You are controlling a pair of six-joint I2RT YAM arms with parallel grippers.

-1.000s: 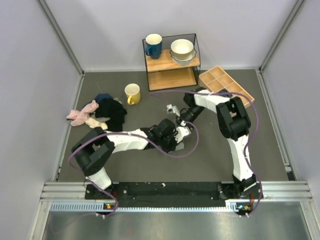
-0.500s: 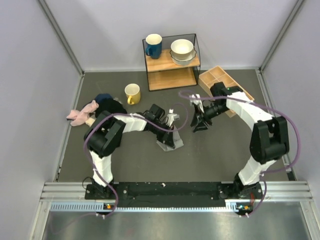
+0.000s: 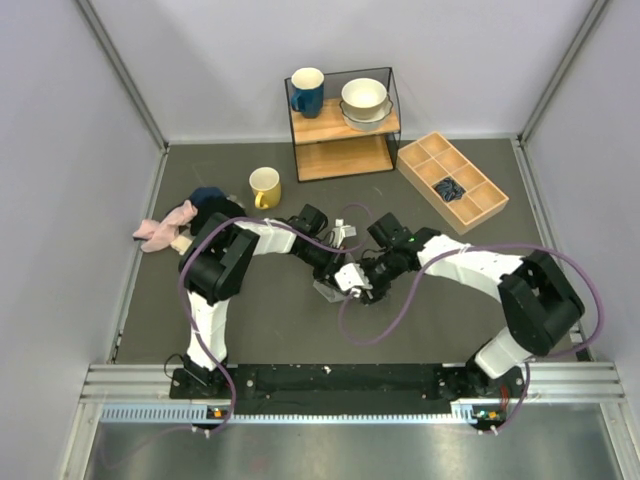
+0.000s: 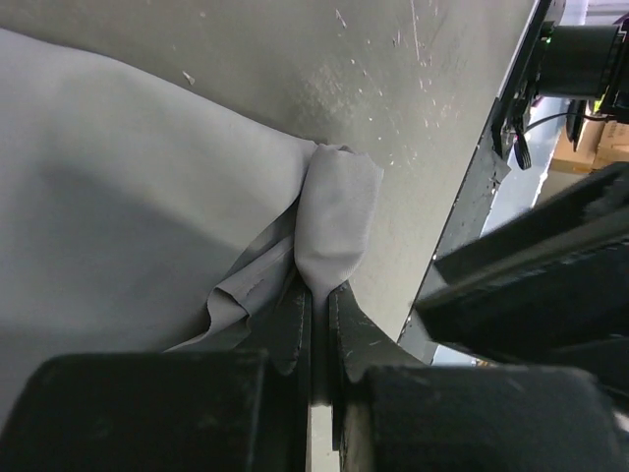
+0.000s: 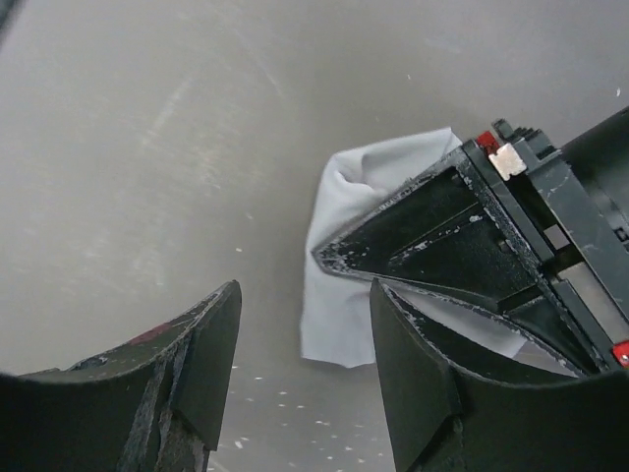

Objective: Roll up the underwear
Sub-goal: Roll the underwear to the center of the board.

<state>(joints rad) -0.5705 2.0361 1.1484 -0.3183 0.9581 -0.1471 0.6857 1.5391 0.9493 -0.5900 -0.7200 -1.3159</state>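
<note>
The underwear [image 3: 323, 289] is a light grey cloth lying on the dark table near the middle. My left gripper [image 3: 340, 268] is shut on a bunched fold at its edge. In the left wrist view the fold [image 4: 337, 211] rises from between the closed fingers of the left gripper [image 4: 319, 287], and the rest of the cloth spreads flat to the left. My right gripper [image 3: 358, 283] is open just beside the left one. In the right wrist view the right gripper [image 5: 305, 295] is empty, with a corner of the cloth [image 5: 339, 295] ahead of it under the left gripper's finger [image 5: 442, 231].
A yellow mug [image 3: 265, 186] and a pile of dark and pink clothes [image 3: 222, 220] lie at the left. A wire shelf [image 3: 343, 150] with a blue mug and bowls stands at the back. A wooden divided tray [image 3: 478, 205] with a dark blue bundle [image 3: 448, 187] sits back right.
My right gripper has swung from the tray side down and left to the cloth beside the left gripper. The left arm has changed pose, and its gripper stays at the cloth.
</note>
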